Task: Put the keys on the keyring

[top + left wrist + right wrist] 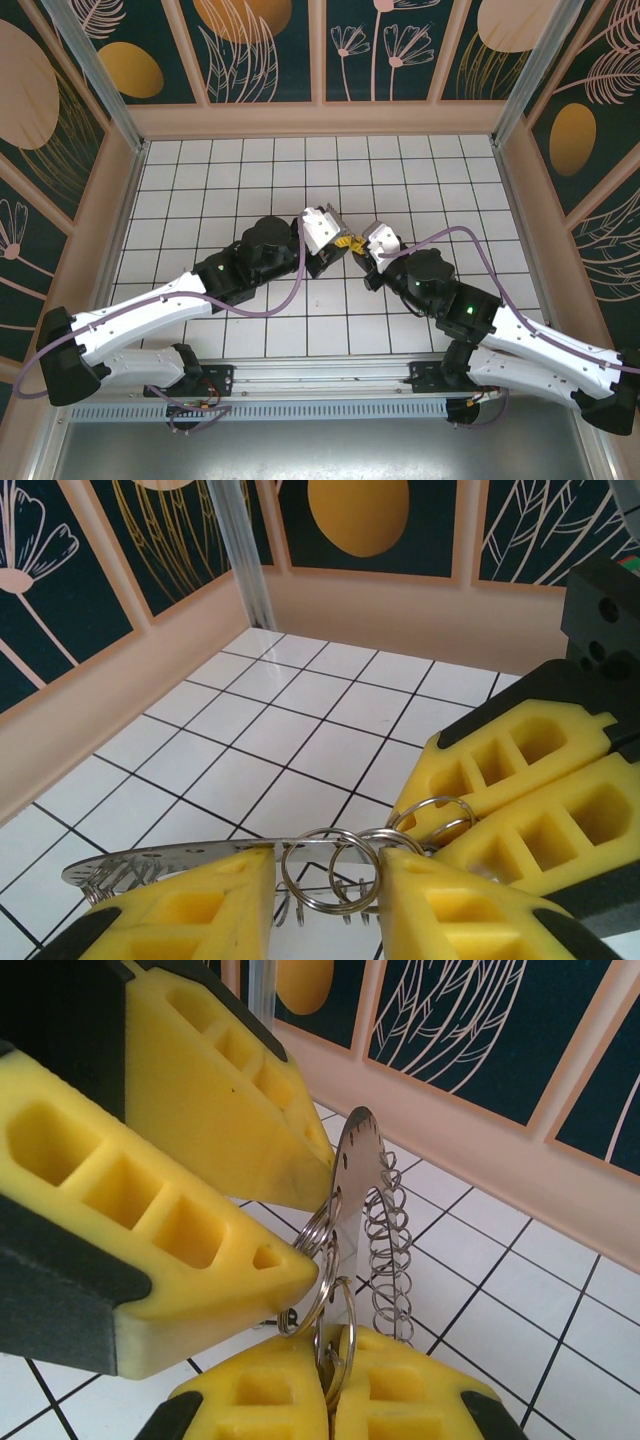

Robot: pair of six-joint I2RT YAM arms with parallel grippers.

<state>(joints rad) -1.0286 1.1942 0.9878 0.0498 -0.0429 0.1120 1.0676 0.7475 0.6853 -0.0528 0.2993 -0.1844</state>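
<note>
Left arm reaches in from the near-left corner of the table (250,170) to about its middle. The left gripper (325,862) stands at a narrow gap, foam fingers (190,905) around the split rings without gripping; the right gripper holds the keyring (150,866) clear of the tiles.

- Keyring: a thin flat metal band. In the left wrist view it lies level across the fingertips and juts towards the left edge. In the right wrist view it stands on edge.
- Its rim carries a fringe of wire loops (388,1230).
- Several split rings (331,831) hang just beside the band, bunched in the gap between the two claws.

The right gripper (335,1348) comes from the near-right corner and meets the left one tip to tip. Its jaws are pinched tight on the split rings, and wire shows between the pads (410,1400).

The key itself: I cannot make it out, as no black head or blade can be told apart from the bunched wire. Whether it is already threaded is undecided.

Risks from here, as judged:
- The band is gripped near one end only, so a pull from the left claw could swivel it in the soft foam and lose alignment.
- The split rings may snag in the fringe loops, and further pulling would then drag the keyring out of the right grip onto the tiles.
- The fingertips are nearly touching, so a small closing move jams foam against foam and hides the work.
- The pinch on thin wire is slight, and a twist could let it spring free.
</note>
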